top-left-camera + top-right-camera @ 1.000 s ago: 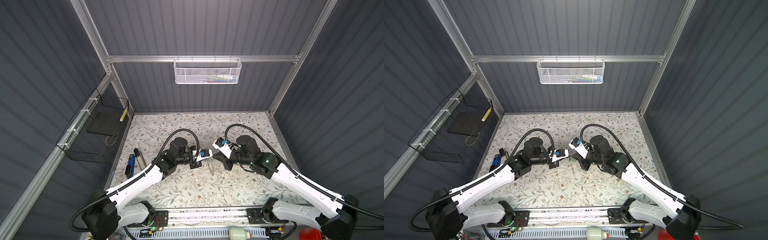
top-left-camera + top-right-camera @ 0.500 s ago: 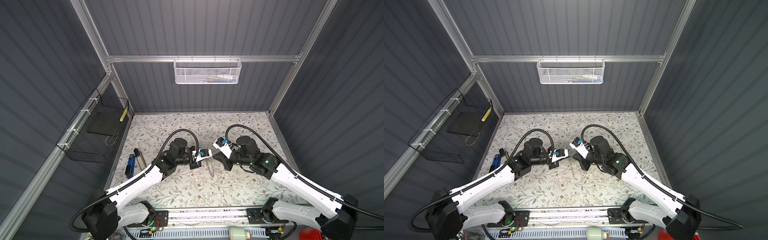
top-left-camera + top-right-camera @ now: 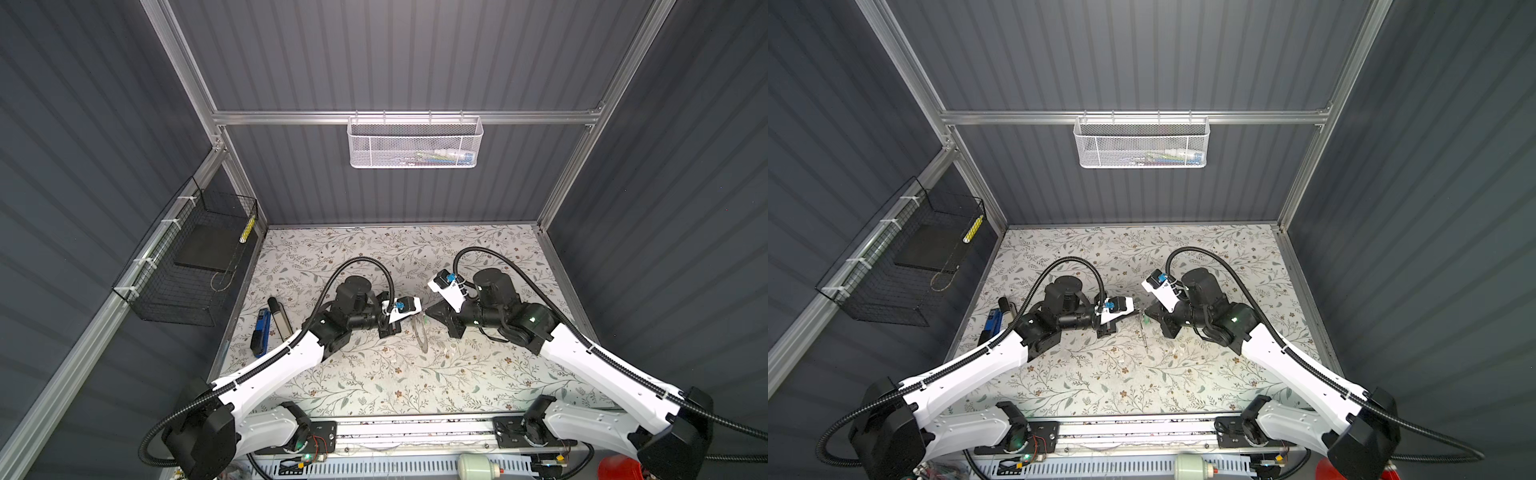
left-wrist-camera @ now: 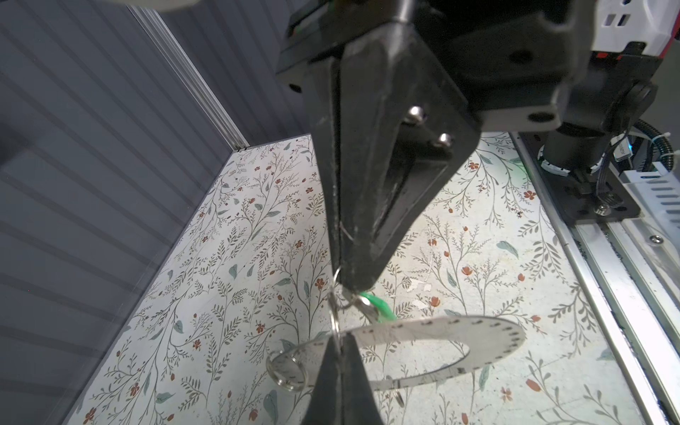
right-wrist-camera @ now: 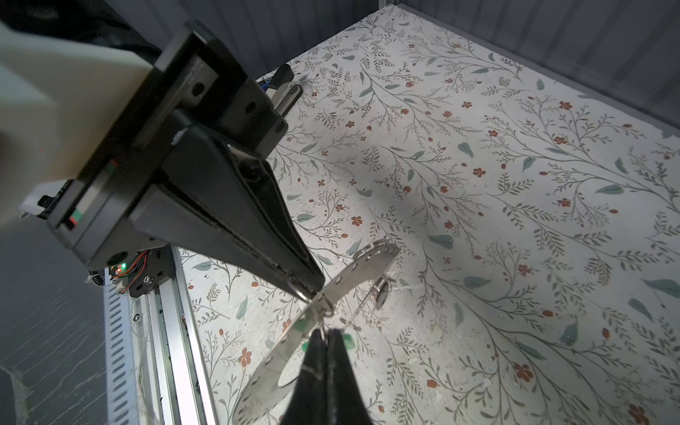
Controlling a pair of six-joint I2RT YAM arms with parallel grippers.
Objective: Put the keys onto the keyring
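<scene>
Grippers meet at the rim of the keyring (image 4: 489, 335): left gripper (image 4: 340, 349) clenched on its wire loop, right gripper (image 5: 326, 335) pinching the green tag's metal loop; keyring hangs edgewise.

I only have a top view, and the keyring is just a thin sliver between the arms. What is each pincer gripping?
Observer: The left wrist view shows the left pincer shut on a rim loop of the keyring plate.
Operator: And the right one?
Observer: The right pincer is shut on the tag loop, with the green tag right at its tips.
Operator: Any spare loops?
Observer: Yes, a spare split ring hangs on the plate's rim, nothing on it.
</scene>
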